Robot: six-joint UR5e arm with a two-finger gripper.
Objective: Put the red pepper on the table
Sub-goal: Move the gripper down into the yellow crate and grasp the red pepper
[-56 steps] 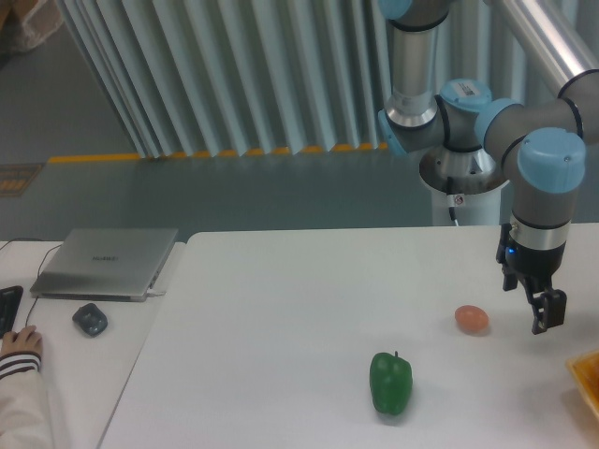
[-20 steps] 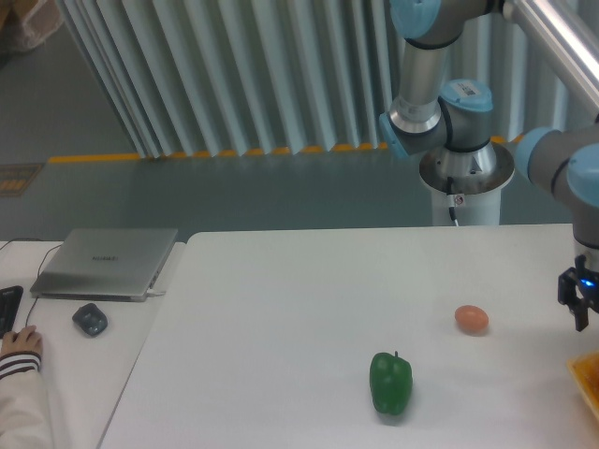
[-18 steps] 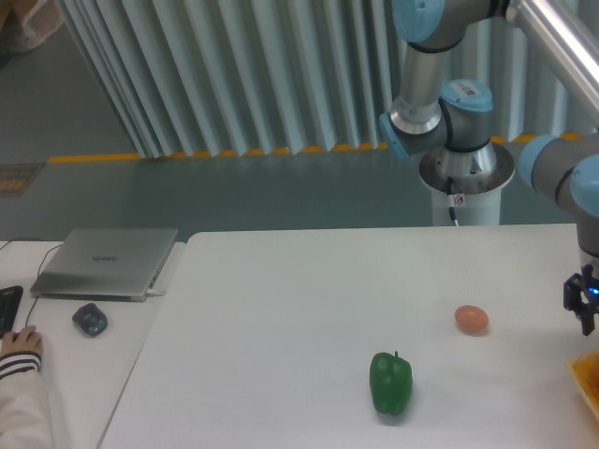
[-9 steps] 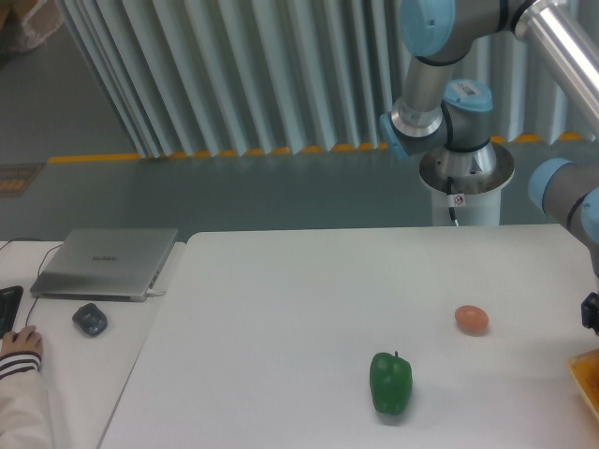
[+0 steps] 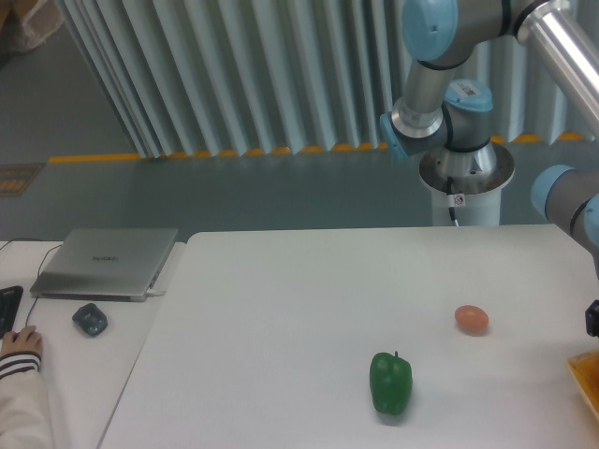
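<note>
The red pepper is out of view. The white table (image 5: 281,327) fills the lower part of the camera view. My arm reaches down past the right edge. Only a dark sliver of the gripper (image 5: 593,319) shows there, above an orange container's corner (image 5: 586,378). Its fingers are cut off by the frame, so whether they hold anything is hidden.
A green bell pepper (image 5: 390,383) stands near the table's front middle. An orange-pink egg-shaped object (image 5: 472,319) lies to its right. On the adjoining desk at left are a laptop (image 5: 108,262), a mouse (image 5: 90,319) and a person's hand (image 5: 19,346). The arm's base (image 5: 465,178) stands behind the table.
The gripper has moved right from beside the egg-shaped object until it is almost wholly past the frame's right edge. The green pepper and the egg-shaped object have not moved.
</note>
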